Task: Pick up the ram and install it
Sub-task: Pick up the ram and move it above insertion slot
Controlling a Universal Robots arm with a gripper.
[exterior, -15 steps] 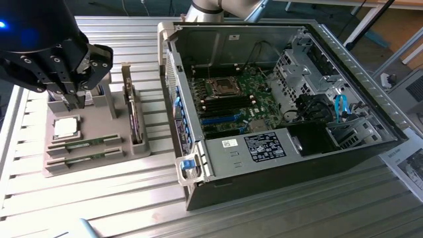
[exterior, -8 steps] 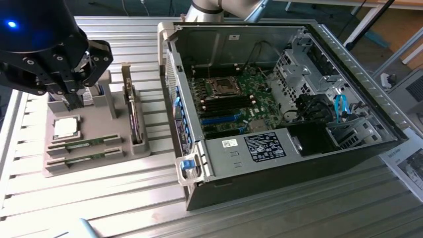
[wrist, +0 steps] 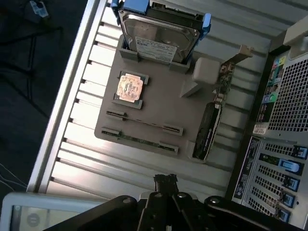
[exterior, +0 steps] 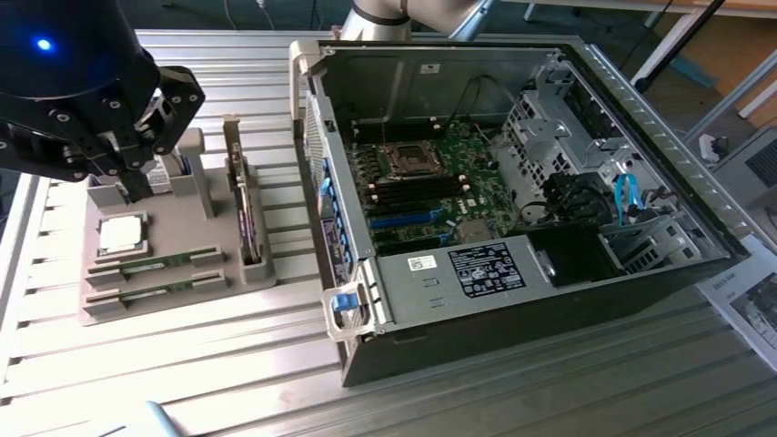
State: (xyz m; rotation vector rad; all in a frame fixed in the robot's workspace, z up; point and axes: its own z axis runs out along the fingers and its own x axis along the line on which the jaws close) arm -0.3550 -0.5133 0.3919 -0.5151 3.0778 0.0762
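Pincer (exterior: 122, 187) over grey moulded holder (exterior: 182, 232), grip state cannot tell | holder slots: 2 thin green ram sticks (exterior: 156, 265), square silver processor (exterior: 122, 234), upright expansion card (exterior: 247, 223) | open black computer case (exterior: 547, 319) just beside

This was a robotics lab or workshop, to judge by the black robot arm (exterior: 67, 82) that hung over a ribbed aluminium table (exterior: 510, 401). On that table a desktop computer case (exterior: 661, 127) lay open with its motherboard (exterior: 425, 182) bared. Beside it a grey holder (wrist: 163, 106) kept loose parts in slots: a processor (wrist: 129, 87), two ram sticks (wrist: 139, 140) and a hard drive (wrist: 161, 36).
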